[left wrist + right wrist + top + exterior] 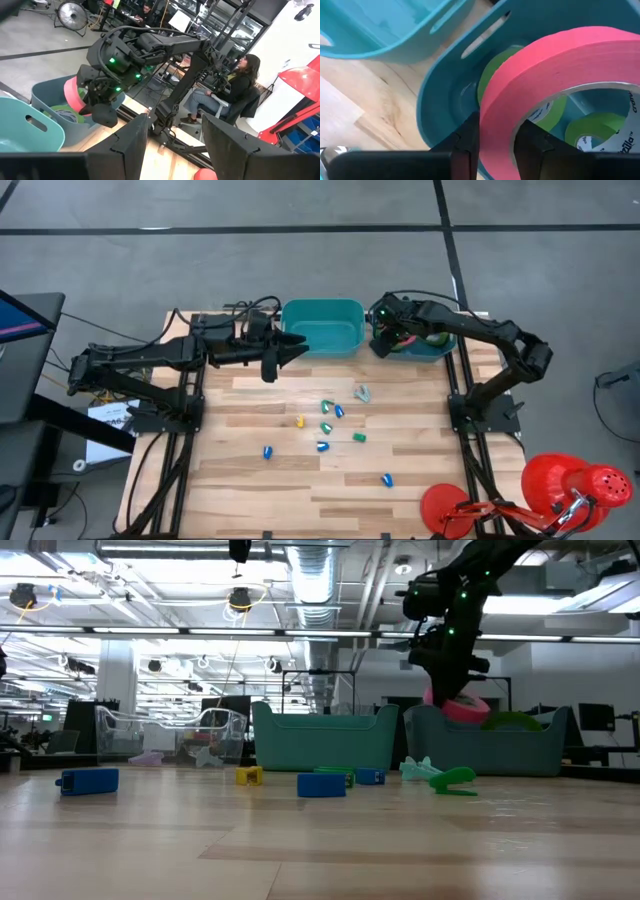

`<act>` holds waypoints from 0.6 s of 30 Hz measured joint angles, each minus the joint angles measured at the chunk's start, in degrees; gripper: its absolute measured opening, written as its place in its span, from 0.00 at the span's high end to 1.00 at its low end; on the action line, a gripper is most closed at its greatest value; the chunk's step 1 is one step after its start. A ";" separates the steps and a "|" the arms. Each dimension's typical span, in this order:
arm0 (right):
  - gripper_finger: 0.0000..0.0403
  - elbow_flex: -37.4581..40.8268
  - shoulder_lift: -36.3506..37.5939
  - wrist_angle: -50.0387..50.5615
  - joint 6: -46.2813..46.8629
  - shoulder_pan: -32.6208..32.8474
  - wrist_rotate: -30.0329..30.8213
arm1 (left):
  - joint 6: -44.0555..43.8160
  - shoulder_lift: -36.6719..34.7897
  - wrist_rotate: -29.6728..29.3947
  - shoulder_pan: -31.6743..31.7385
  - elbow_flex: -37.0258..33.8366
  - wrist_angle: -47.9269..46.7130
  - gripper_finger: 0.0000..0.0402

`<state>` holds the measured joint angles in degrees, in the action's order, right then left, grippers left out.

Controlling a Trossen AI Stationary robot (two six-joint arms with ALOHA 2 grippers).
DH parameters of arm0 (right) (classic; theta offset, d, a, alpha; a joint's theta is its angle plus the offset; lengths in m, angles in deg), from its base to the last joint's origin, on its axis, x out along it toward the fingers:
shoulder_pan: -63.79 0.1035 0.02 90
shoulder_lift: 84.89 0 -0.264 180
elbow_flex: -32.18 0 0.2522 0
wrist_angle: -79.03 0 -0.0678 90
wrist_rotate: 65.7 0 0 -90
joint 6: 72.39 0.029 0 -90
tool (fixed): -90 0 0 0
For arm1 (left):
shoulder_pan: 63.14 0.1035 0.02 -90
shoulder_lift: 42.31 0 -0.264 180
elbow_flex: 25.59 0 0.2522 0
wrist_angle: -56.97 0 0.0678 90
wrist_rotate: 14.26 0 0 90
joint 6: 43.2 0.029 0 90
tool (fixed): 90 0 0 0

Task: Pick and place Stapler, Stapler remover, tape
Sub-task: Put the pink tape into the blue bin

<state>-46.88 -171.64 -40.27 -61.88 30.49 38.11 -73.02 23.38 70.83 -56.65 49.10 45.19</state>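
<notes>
Two teal bins sit at the table's far edge; a seated person is beyond.

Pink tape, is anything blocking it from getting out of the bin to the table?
Nothing visible does. The right gripper is shut on the pink tape, holding it above the blue-grey bin, over the two green rolls left inside. The wooden table holds small coloured pieces, with bare wood around them.
</notes>
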 joint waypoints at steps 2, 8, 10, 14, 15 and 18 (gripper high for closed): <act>0.80 0.00 0.03 -0.35 0.02 0.00 -0.01 | 0.00 0.00 -0.01 0.01 0.00 0.00 0.56; 0.74 0.00 0.18 0.25 1.70 -0.34 -0.45 | 0.00 0.00 0.00 0.00 0.00 0.00 0.56; 0.68 0.00 0.21 0.57 2.06 -0.67 -2.10 | 0.00 0.00 0.00 0.02 0.00 0.00 0.56; 0.52 -0.02 0.21 1.22 3.03 -1.33 -4.66 | 0.00 0.00 0.00 0.00 0.00 0.00 0.56; 0.48 -0.02 0.21 1.35 3.06 -1.37 -4.71 | 0.00 0.00 0.00 0.00 0.00 0.00 0.56; 0.37 -0.02 0.21 1.73 3.06 -1.38 -4.73 | 0.00 0.00 0.00 0.00 0.00 0.00 0.56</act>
<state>-46.90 -171.43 -38.54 -58.82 29.12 33.38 -73.02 23.38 70.83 -56.65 49.10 45.19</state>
